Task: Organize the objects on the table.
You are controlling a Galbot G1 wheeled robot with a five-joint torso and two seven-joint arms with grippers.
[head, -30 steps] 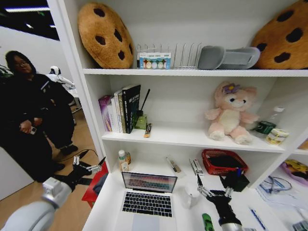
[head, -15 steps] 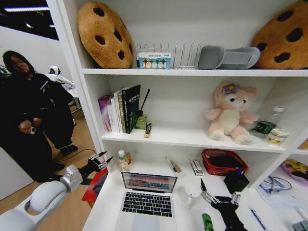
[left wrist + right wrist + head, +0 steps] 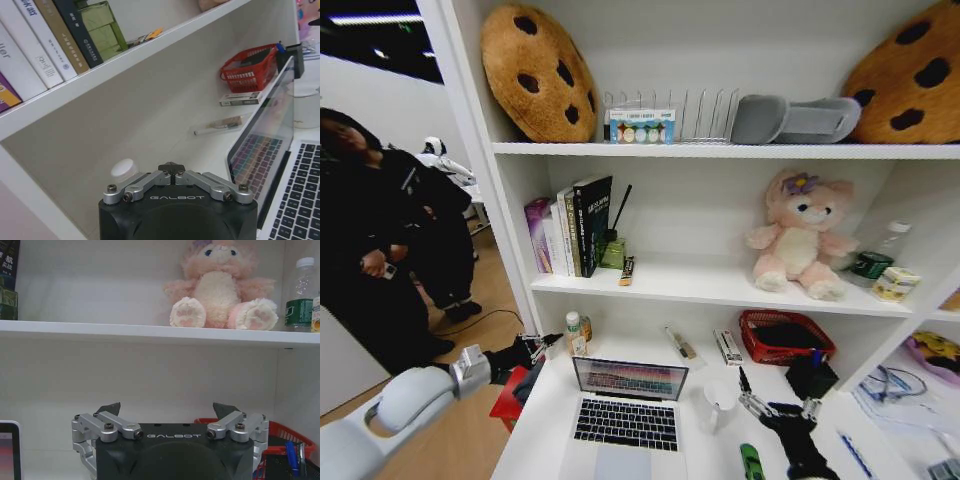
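An open silver laptop sits on the white table, its screen lit. A tiny green toy car lies right of the keyboard. Close behind and right of the car, my right gripper hovers open with nothing between its fingers. A blue pen lies further right. A slim marker rests near the back wall behind the laptop. My left gripper is shut and empty at the table's left end, beside the laptop screen.
A red basket and a black holder stand behind the right gripper, and a white cup stands left of it. A small bottle is next to the left gripper. A low shelf overhangs the back of the table. A person stands far left.
My left arm has swung in toward the table's left end and its fingers have closed. My right gripper has shifted slightly right, still open.
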